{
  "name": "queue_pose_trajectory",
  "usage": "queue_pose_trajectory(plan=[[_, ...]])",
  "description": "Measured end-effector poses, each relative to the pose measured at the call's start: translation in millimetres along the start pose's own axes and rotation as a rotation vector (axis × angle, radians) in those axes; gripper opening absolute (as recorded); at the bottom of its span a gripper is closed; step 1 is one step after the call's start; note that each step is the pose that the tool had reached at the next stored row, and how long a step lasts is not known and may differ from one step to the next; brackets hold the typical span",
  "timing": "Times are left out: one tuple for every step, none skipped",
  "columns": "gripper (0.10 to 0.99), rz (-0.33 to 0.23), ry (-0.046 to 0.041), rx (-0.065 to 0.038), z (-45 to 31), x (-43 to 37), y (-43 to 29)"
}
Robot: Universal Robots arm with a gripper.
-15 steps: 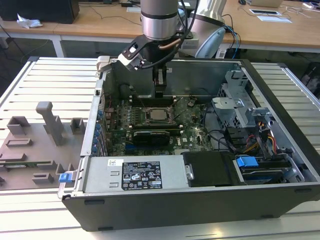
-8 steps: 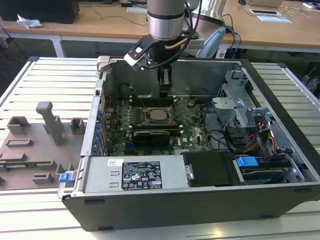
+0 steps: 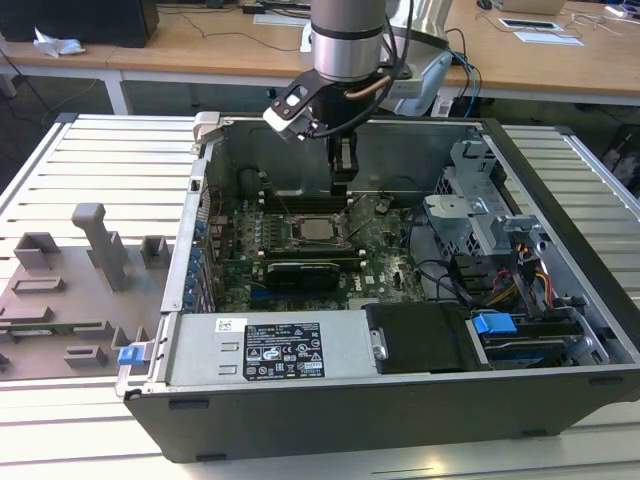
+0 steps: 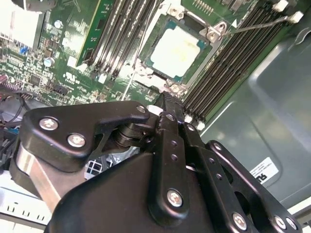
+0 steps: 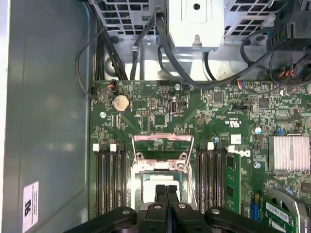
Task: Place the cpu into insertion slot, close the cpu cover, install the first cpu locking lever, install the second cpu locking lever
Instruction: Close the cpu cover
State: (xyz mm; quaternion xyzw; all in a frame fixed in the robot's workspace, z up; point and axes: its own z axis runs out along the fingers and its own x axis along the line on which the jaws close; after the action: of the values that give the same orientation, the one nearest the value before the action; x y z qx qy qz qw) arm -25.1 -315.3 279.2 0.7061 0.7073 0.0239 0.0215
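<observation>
Starting at the exterior view's left: a grey fixture tray (image 3: 70, 290) sits on the slatted table (image 3: 90, 150), its edge close against the open computer case (image 3: 200, 260). Just inside the case's left wall lies the green motherboard (image 3: 240, 250). The long power supply (image 3: 270, 350) runs across the lower middle of the frame and walls the board in along its near edge.

Centre frame now: the arm (image 3: 348, 40) drops in from the upper middle. The gripper (image 3: 341, 188) hangs just above the insertion slot (image 3: 296, 238), clenched and empty, its two fingers pressed flat together.

The cpu (image 3: 318, 231) is seated in that slot, silvery plate up. In the second wrist view the cpu (image 4: 176, 50) lies square, with a green margin showing round its edges. The gripper (image 4: 165, 99) is near one corner; whether it touches, I cannot tell. A thin locking lever (image 4: 262, 24) angles out over the memory slots (image 4: 228, 63).

In the first wrist view the cpu cover (image 5: 163, 138) stands raised, with the board visible through its window. Memory slots (image 5: 111, 179) hem the socket in on both sides, and the gripper (image 5: 166, 188) is poised over the cpu (image 5: 149, 190).

On the exterior view's right, the drive cage (image 3: 470, 215) and a cable bundle (image 3: 470, 280) crowd the case. The open room is straight up from the socket, through the case's open side.
</observation>
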Motion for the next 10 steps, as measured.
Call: queue_pose_trajectory(plan=[[0.106,0.000,0.0000,0.000,0.3,0.0,4.3],[0.106,0.000,0.0000,0.000,0.5,0.0,8.4],[0.106,0.000,0.0000,0.000,0.7,0.0,11.1],[0.106,0.000,0.0000,0.000,0.9,0.0,14.7],[0.106,0.000,0.0000,0.001,1.2,0.0,18.6],[0.106,0.000,-0.0001,0.001,1.4,0.0,22.4],[0.106,0.000,-0.0001,0.001,1.6,0.0,26.0],[0.106,0.000,-0.0001,0.001,1.8,-0.1,27.6],[0.106,0.000,-0.0003,0.001,1.9,-0.1,29.4],[0.106,0.000,-0.0004,0.001,2.0,-0.1,31.7]])
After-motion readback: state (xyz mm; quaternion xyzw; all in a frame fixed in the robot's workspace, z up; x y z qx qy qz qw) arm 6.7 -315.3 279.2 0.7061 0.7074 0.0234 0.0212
